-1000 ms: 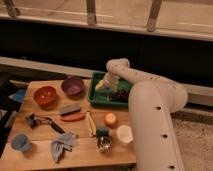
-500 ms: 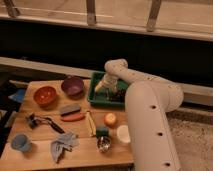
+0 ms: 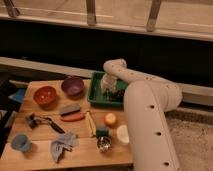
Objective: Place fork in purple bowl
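**Hand (image 3: 111,88) low in the green tray (image 3: 96,98)**

The hand hangs inside the green tray near the far right corner of the bench (image 3: 40,156) — whether it grips anything cannot be told, and the fork cannot be picked out there. Just left of the tray, along the far edge, sits the purple bowl (image 3: 73,86) — the orange bowl (image 3: 45,95) lies beside it, nearer the left edge.

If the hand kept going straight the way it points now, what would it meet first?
The hand points down into the green tray, so it would most likely meet the tray's floor or something lying there. The arm hides what sits right beneath it, and depth is unclear.
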`<state>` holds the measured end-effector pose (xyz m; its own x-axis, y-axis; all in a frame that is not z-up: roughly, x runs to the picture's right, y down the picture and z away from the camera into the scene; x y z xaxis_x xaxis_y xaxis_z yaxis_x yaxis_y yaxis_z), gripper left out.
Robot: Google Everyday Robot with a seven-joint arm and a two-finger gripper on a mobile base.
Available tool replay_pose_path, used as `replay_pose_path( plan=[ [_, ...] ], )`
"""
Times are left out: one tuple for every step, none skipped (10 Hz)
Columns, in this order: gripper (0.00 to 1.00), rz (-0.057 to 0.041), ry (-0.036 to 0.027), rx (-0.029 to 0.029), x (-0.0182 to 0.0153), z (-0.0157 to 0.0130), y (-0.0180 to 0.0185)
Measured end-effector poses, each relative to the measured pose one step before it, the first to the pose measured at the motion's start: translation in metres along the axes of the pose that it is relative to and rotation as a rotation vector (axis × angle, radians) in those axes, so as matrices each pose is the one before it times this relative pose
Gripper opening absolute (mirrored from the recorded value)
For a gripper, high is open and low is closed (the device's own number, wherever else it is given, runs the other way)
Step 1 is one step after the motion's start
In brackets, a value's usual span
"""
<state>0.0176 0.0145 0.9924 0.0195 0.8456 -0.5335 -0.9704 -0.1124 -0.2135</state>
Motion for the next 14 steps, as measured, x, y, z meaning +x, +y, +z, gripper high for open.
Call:
replay_pose_path(
  plan=[
    [0.08,-0.00206,0.00289,-0.00191,0.00076,-0.00075,0.00264],
    [0.01,-0.00262,0.00296,0.00031,0.00061,0.0009,0.0019],
    [0.0,0.00225,-0.0004,-0.00051,0.00001,0.00011,-0.0019],
    [0.0,-0.00346,0.00335,0.00019,0.00042,0.00238,0.00032],
    [0.0,-0.0011,0.00091,-0.003,0.00018,0.00085,0.00108],
    [0.0,-0.00071,-0.00122,-0.00463,-0.00026,-0.00033,0.00049],
    [0.0,-0.00069,-0.00214,-0.0028,-0.00092,-0.00087,0.00097],
    [0.0,0.00308,-0.00822,-0.0068,-0.00256,-0.00335,0.00062],
    [0.0,0.00801,-0.01412,-0.00843,-0.00386,-0.00685,-0.00175],
    [0.0,0.00695,-0.02106,-0.00799,-0.00507,-0.01095,-0.00145],
    [0.0,0.00391,-0.02319,-0.00585,-0.00499,-0.01248,-0.0004],
    [0.0,0.00338,-0.027,-0.00387,-0.0062,-0.01425,0.00091],
    [0.0,0.00301,-0.02446,-0.00619,-0.00632,-0.01337,0.00145],
    [0.0,0.00233,-0.01966,-0.00752,-0.00523,-0.01036,0.00103]
  ],
)
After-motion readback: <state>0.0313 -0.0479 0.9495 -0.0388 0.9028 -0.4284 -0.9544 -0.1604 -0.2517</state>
